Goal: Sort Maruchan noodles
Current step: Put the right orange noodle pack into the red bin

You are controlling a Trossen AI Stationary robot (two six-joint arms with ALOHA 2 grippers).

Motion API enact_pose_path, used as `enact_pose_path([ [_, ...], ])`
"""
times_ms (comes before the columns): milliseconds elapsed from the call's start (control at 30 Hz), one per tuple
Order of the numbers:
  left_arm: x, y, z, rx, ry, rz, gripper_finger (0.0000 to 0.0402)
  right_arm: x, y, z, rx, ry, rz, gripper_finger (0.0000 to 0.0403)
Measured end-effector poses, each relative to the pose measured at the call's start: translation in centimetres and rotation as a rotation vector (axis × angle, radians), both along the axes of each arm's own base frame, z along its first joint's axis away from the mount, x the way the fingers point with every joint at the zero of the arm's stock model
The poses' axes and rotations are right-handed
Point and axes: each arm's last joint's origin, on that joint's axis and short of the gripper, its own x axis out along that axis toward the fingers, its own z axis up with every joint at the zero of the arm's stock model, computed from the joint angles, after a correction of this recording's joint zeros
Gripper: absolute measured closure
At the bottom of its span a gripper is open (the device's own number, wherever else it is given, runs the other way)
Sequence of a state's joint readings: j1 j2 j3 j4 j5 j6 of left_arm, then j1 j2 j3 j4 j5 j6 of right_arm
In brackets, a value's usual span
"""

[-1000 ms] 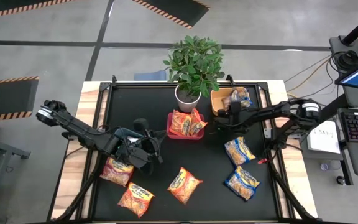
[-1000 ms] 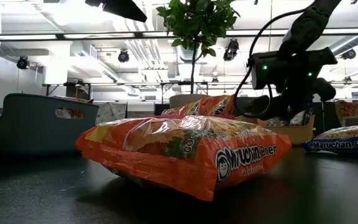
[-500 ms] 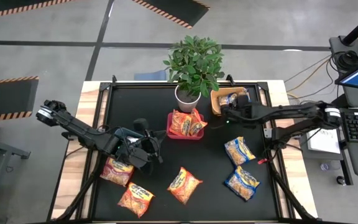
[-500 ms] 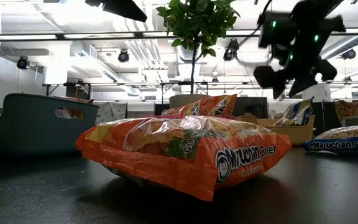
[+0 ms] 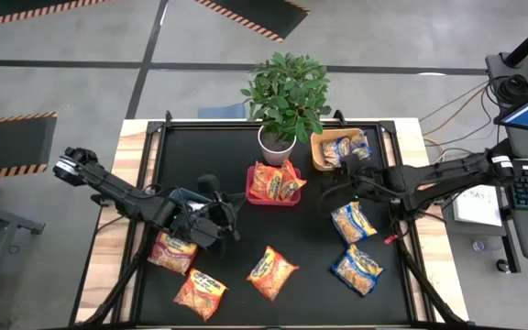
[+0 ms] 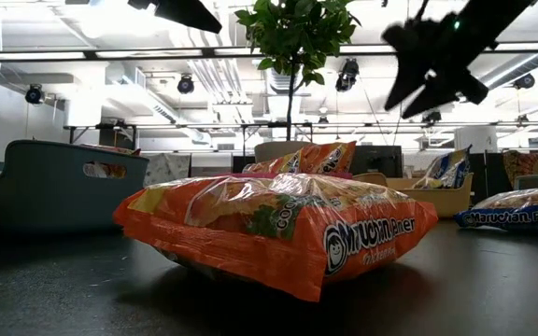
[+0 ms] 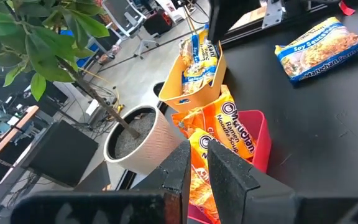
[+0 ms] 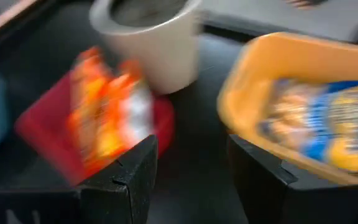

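Orange and blue Maruchan noodles lie scattered over the black table (image 5: 246,156) in the high view: 3 orange packets (image 5: 271,271) toward the front left, 2 blue packets (image 5: 353,221) toward the front right, more orange ones in the red bin (image 5: 251,195), blue ones in the orange bin (image 5: 317,161). Right gripper (image 5: 345,180) hangs empty beside the orange bin; left gripper (image 5: 229,223) waits near the front-left packets.

Low view: 1 puffy orange packet (image 6: 278,229) fills the foreground, the right gripper high above, fingers parted.

Left wrist view: fingers (image 7: 229,177) nearly together, nothing between them.

Right wrist view: fingers (image 8: 135,174) apart, both bins beyond.

I judge the packets light, crinkly, slippery and crushable; pinch a sealed edge.
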State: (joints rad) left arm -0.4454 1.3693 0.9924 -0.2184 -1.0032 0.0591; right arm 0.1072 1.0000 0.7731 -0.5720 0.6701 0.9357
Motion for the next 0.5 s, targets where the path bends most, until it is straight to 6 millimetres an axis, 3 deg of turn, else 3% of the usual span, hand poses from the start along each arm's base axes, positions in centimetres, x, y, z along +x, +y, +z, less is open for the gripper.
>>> enact_pose_path([
  [300, 0.0, 0.0, 0.0, -0.02, -0.015, 0.007, 0.0365, 1.5, 2.9, 1.1, 0.163, -0.107, 0.449, 0.0223],
  [500, 0.0, 0.0, 0.0, -0.087, -0.057, 0.022, 0.0365, 1.8, 3.2, 1.2, 0.217, -0.132, 0.504, 0.0223],
])
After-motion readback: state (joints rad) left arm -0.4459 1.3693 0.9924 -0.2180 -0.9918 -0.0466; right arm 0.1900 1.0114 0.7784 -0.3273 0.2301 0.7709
